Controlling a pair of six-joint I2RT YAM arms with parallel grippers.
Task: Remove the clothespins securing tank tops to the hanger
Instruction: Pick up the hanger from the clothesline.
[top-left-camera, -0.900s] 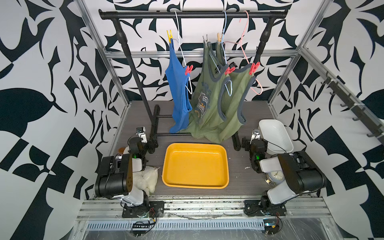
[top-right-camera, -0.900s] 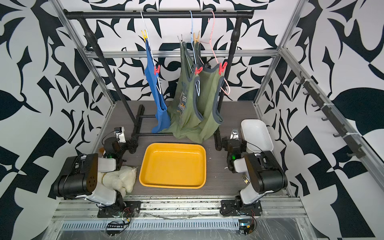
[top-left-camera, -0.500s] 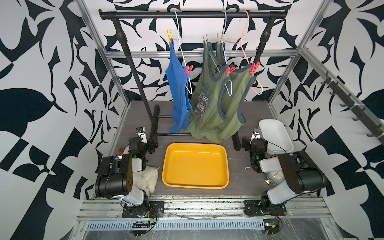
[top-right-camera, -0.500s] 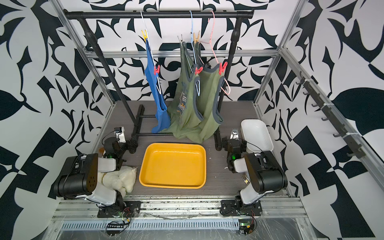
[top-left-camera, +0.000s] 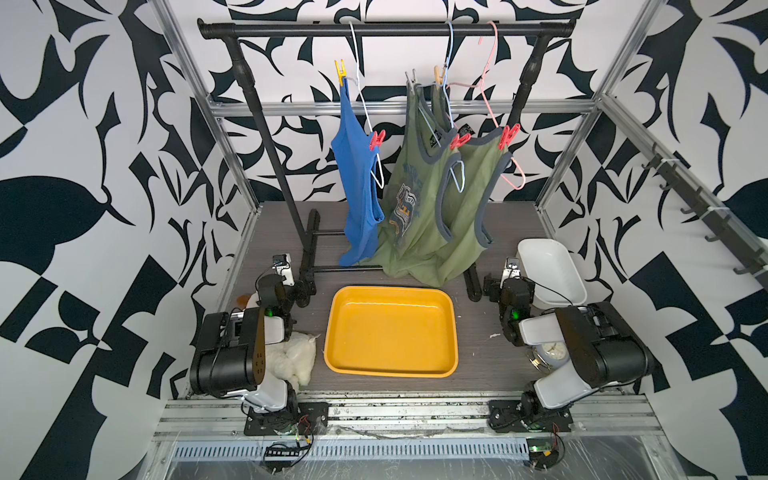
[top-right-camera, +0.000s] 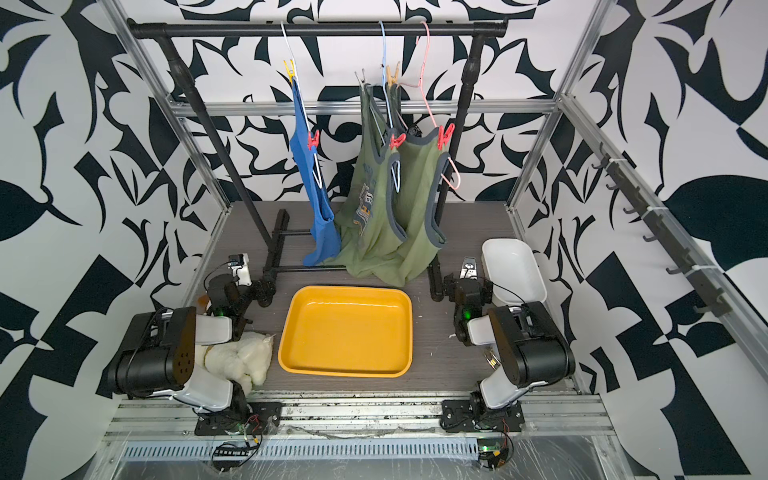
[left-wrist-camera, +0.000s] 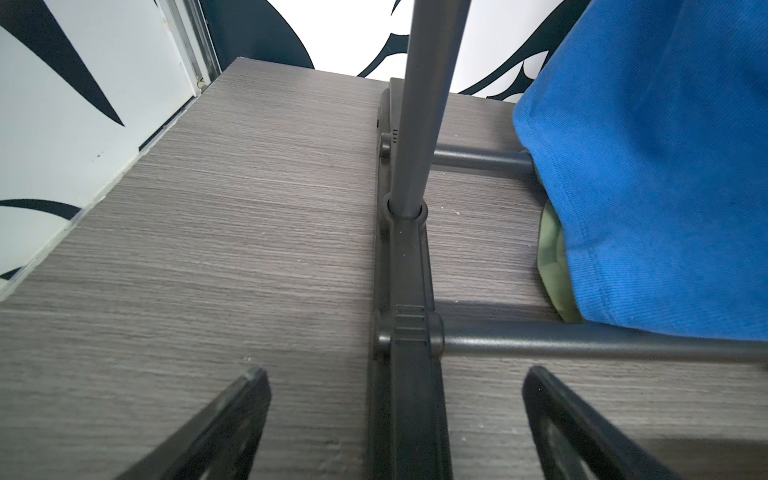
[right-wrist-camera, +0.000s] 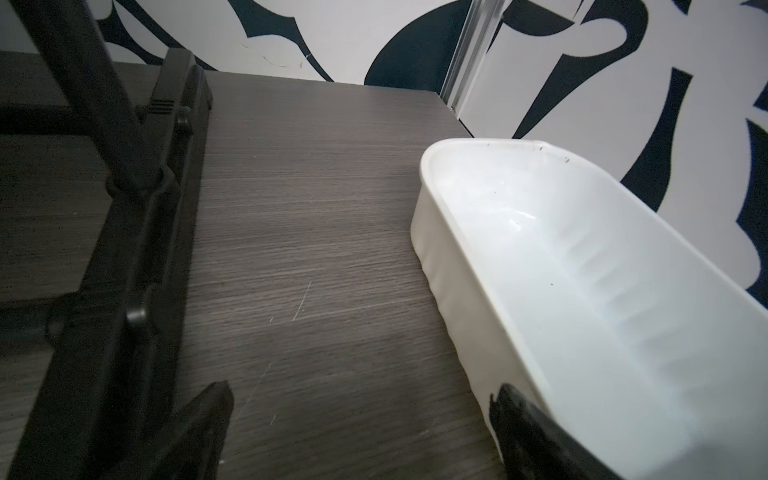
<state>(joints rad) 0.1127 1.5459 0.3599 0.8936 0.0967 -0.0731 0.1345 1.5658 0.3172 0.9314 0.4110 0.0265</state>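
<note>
The left gripper (top-left-camera: 302, 286) sits low over the table (top-left-camera: 478, 345), at the front end of the left rack foot (top-left-camera: 311, 232). In the left wrist view its fingers (left-wrist-camera: 241, 407) stand wide apart and hold nothing. A white fluffy bundle (top-left-camera: 291, 359) lies beside the left arm.

All six clothespins are clamped high on the hangers under the rack rail (top-left-camera: 390, 30), well apart from both grippers. The blue tank top (top-left-camera: 357, 187) hangs on the white hanger (top-left-camera: 356, 50). The yellow clothespin (top-left-camera: 340, 71) grips its upper strap and the left red clothespin (top-left-camera: 377, 139) its lower strap.

Next hang the printed olive tank top (top-left-camera: 409, 199) and the plain olive tank top (top-left-camera: 473, 199), on the light-blue hanger (top-left-camera: 449, 45) and the pink hanger (top-left-camera: 495, 41). The grey clothespin (top-left-camera: 411, 79) and the wooden clothespin (top-left-camera: 437, 74) stand at their upper straps. The middle red clothespin (top-left-camera: 460, 140) and the right red clothespin (top-left-camera: 509, 135) grip the lower straps. Which pin holds which olive top cannot be told. The hems reach the table behind the yellow tray (top-left-camera: 390, 289).

The right gripper (top-left-camera: 489, 286) sits low beside the right rack foot (top-left-camera: 471, 282). Its fingers (right-wrist-camera: 532, 432) are spread wide with nothing between them. One finger is just beside the white tub (top-left-camera: 548, 270).
</note>
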